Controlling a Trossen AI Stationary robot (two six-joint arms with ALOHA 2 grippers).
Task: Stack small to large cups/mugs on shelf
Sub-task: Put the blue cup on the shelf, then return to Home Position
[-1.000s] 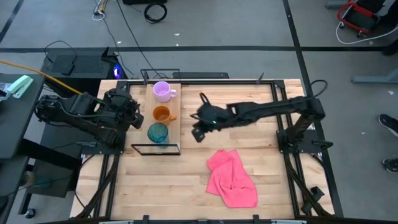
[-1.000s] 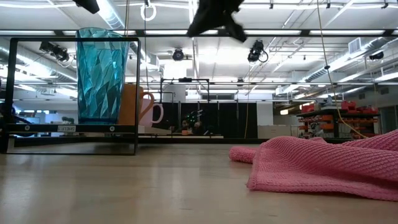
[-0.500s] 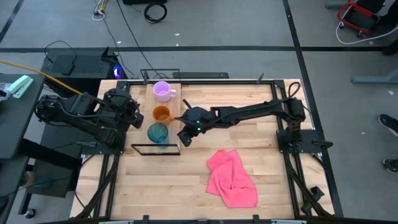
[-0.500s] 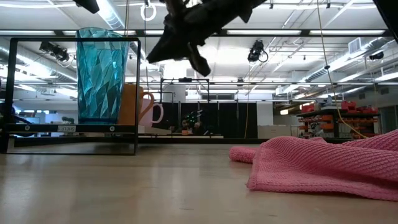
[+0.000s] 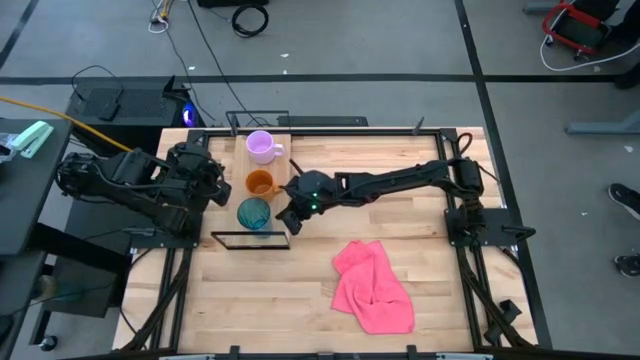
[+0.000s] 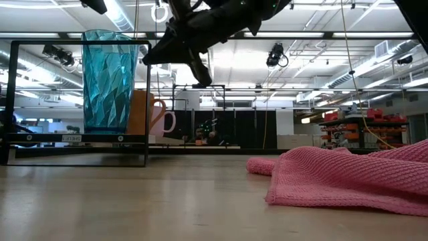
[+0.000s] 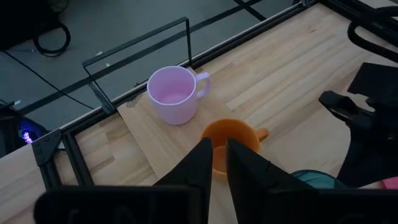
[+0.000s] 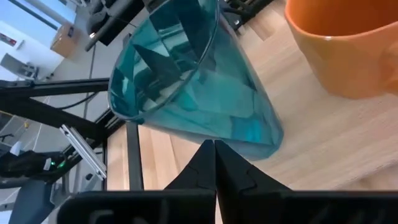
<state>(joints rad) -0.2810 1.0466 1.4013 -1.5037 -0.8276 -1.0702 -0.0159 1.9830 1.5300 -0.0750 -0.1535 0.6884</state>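
While the left claw [image 7: 214, 163] waits nearly closed by the counter's left edge, the empty right claw [image 5: 284, 222], closed, hovers beside the teal cup [image 5: 253, 213], which stands on the shelf [image 5: 280, 170] with the orange mug [image 5: 260, 183] and purple mug [image 5: 261, 146].

My dark right gripper [image 5: 285, 215] hangs by the teal cup [image 5: 254, 213], its see-through wall cut in angular facets. Behind it stand the plain orange mug [image 5: 260, 184] and the pale purple mug [image 5: 262, 146], on the light-wood shelf [image 5: 280, 168] with its black frame. The cloth [image 5: 373, 288] is knitted pink
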